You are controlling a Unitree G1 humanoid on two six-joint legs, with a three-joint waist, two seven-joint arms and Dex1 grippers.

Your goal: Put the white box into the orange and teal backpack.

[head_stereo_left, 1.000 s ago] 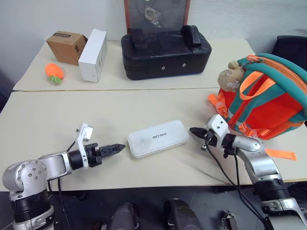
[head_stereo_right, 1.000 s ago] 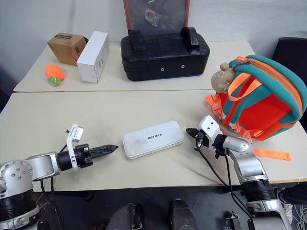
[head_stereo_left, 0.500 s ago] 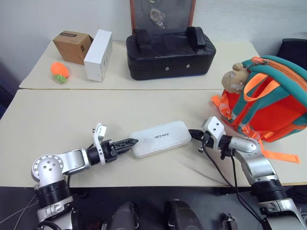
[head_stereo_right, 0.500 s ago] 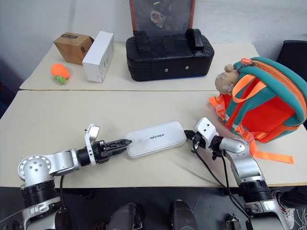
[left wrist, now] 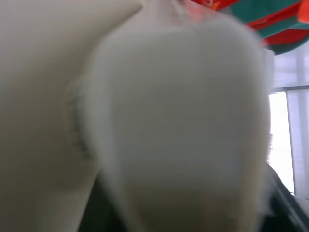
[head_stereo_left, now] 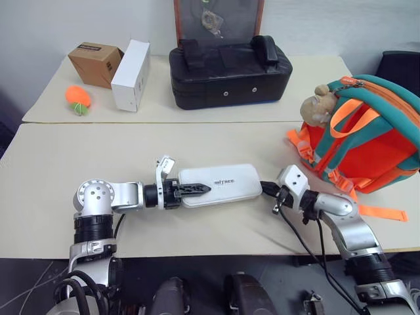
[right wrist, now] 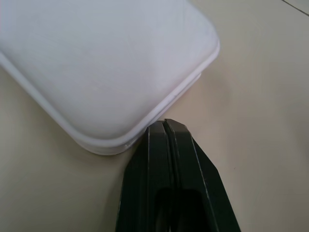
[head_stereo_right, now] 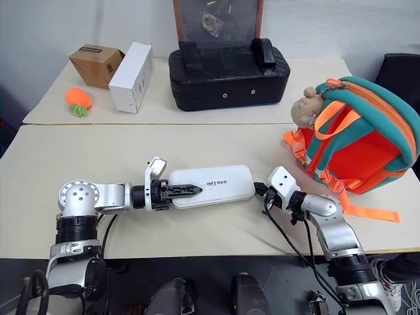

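From the head cameras I see the white box (head_stereo_left: 220,184) lying flat on the near counter (head_stereo_left: 59,164), between my two arms and left of the orange and teal backpack (head_stereo_left: 367,141), which stands at the counter's right end. My left gripper (head_stereo_left: 200,189) reaches over the box's left end; its jaws are open, but I cannot tell just how far or whether they are moving. The left wrist view shows the box as a white blur close up. In the right wrist view, my right gripper (right wrist: 165,126) has its jaws pressed together, tips against the box's edge.
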